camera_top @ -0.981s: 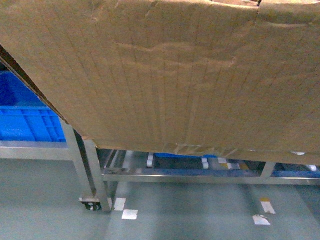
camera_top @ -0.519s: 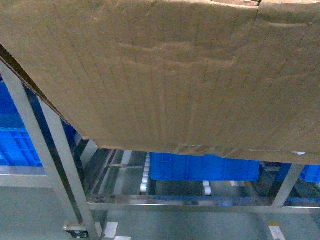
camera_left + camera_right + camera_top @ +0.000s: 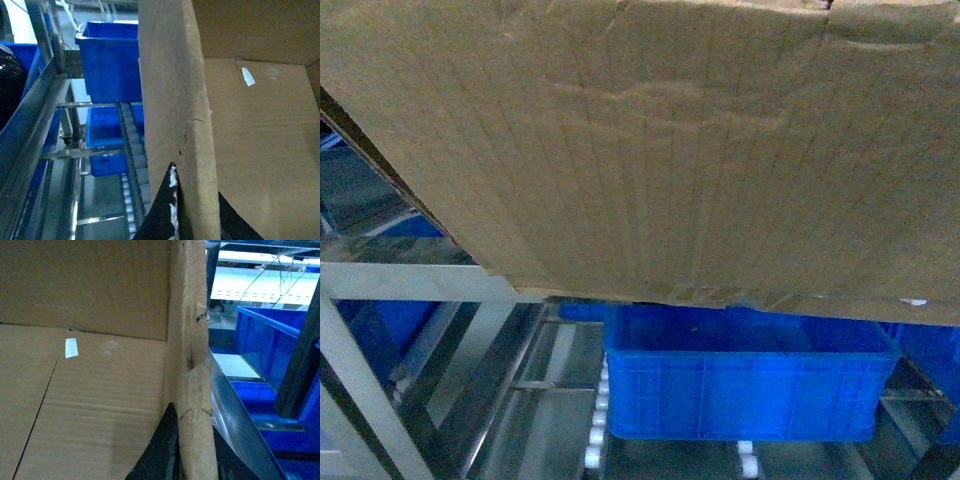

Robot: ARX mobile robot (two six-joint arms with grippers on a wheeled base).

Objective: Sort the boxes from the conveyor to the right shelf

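A large brown cardboard box (image 3: 650, 150) fills the upper head view, held up in front of the camera. My left gripper (image 3: 200, 220) is shut on the box's left wall (image 3: 175, 100), one dark finger on each side. On the opposite wall (image 3: 192, 340), my right gripper (image 3: 196, 455) is shut the same way. A small white sticker (image 3: 71, 347) lies on the inner floor. The right shelf (image 3: 410, 282), a steel frame with white rollers (image 3: 595, 440), stands just below and beyond the box. The conveyor is out of view.
A blue crate (image 3: 750, 375) rests on the shelf's roller lane under the box's front edge. More blue crates (image 3: 112, 60) sit on lanes to the left, and another (image 3: 265, 340) to the right. A steel rail (image 3: 240, 420) runs close beside the right wall.
The shelf has come much closer: floor and castor wheel have dropped out of view, and the blue crate now looms large under the box. The box stays in both grippers.
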